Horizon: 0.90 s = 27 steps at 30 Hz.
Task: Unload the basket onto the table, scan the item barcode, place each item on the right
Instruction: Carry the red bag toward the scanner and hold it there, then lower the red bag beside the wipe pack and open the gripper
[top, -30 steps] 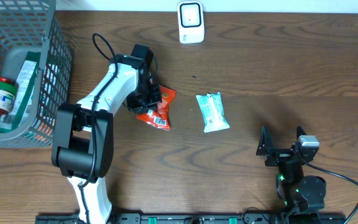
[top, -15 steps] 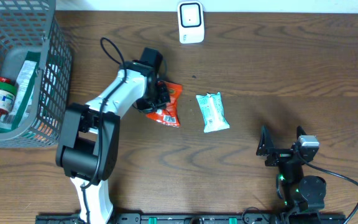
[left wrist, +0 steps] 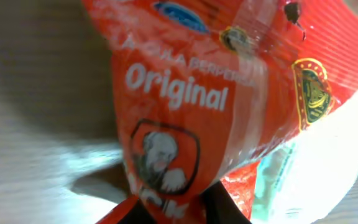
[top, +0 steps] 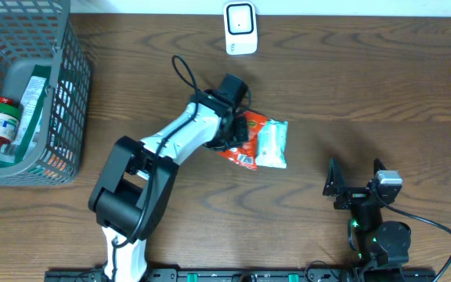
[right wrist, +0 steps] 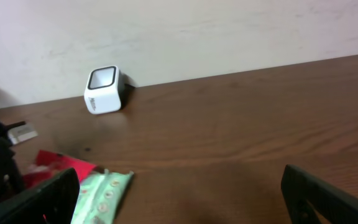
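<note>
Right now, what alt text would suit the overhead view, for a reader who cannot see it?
The left hand grips a red snack bag at centre, right next to a pale green packet. A white scanner stands at the far edge, a plastic basket of groceries at the left; the right hand sits open at the near right.

Open worktop [top: 366, 86] runs from the white scanner [top: 240, 28] down to the right gripper [top: 356, 178] with its fingers spread. The left arm [top: 182, 133] slants across the middle, and its red snack bag [top: 253, 125] overlaps the pale green packet [top: 272, 147]. A plastic basket [top: 73, 94] blocks the far left.
</note>
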Available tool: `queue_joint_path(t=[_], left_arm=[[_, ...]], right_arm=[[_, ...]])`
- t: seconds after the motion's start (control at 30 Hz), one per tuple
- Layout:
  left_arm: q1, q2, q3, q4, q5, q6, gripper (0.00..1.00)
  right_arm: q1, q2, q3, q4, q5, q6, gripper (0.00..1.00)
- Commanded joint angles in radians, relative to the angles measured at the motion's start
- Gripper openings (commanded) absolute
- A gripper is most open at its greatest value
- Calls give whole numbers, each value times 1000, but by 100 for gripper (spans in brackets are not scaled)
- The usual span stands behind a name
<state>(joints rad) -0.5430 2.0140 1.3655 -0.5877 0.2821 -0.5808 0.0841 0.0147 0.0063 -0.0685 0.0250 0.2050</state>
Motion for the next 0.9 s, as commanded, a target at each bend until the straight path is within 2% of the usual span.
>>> queue_joint_path(t=[0.0,0.07,0.2,0.23,0.37,0.5,0.53,0.57,0.6,0.67,0.87], left_arm=[[-34,6,-14,51,-6,-36,10],[-49,6,-14,81,-6,-50,14],[-57,-5,-1,99,-3,-48,55],[-53,-16,7,94,-3,-41,59],[-32,-91,32,92,-4,15,66],[-27,-184,32,87,-6,98,68],[-28,-192,32,80,-6,108,67],[-28,-194,32,72,-6,114,57],[-27,-194,32,63,-6,121,38],[-27,-180,32,44,-6,160,8],[-27,-90,31,43,8,196,7]], right_arm=[[-6,-2,-1,-3,-1,4,99],[-6,-1,-1,-4,-1,4,99],[-6,-2,-1,-3,0,4,99],[-6,-1,-1,-3,-1,4,99],[-6,-1,-1,-3,-1,4,99],[-6,-1,-1,-3,-1,4,99],[-6,-1,-1,-3,-1,4,99],[-6,-2,-1,-3,-1,4,99],[-6,-2,-1,-3,-1,4,99],[-6,-2,-1,-3,-1,4,99],[-6,-2,-1,-4,-1,4,99]])
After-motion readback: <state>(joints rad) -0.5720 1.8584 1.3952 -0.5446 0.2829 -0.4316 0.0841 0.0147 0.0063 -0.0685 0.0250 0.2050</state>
